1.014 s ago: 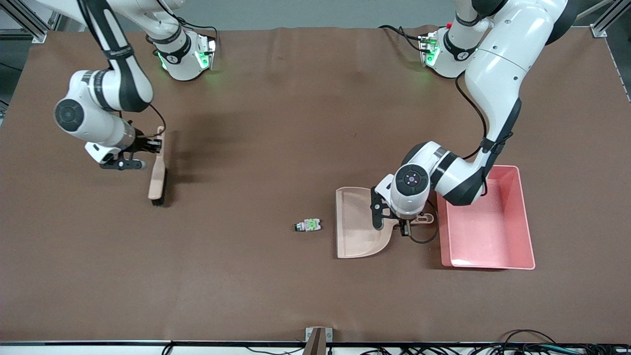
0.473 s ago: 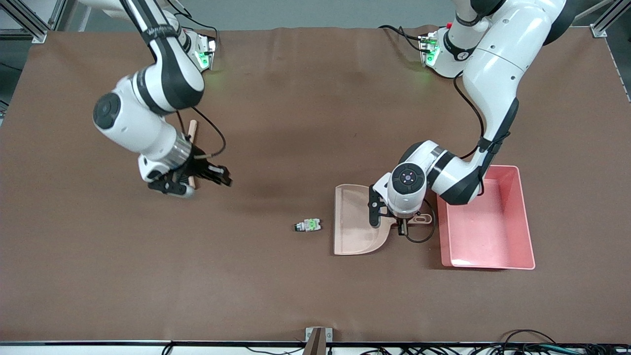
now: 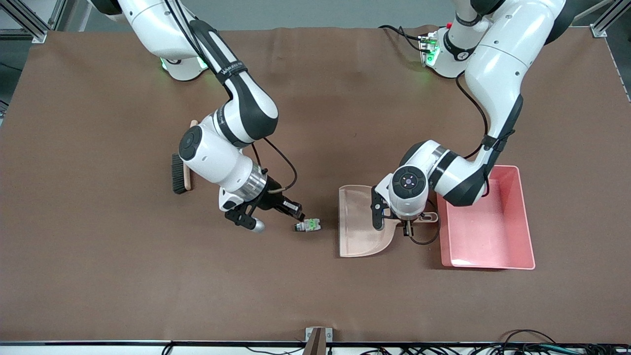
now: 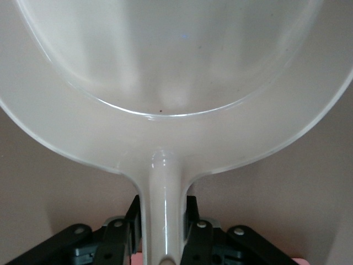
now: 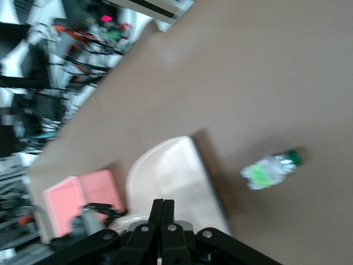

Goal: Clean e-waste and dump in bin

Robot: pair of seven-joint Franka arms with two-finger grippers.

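Guessing the risk was the right gripper (image 3: pixel 296 212), fingers pinched together on nothing and hovering just beside the e-waste (image 3: pixel 306 225), flicking it past the dustpan (image 3: pixel 357 222) edge instead of in. The brush (image 3: pixel 180 172) lay on the table, well apart from it. The left gripper (image 4: pixel 162 221) was clamped on the dustpan handle, with the bin (image 3: pixel 525 217) just beside it. Plenty of bare table nearer the camera.
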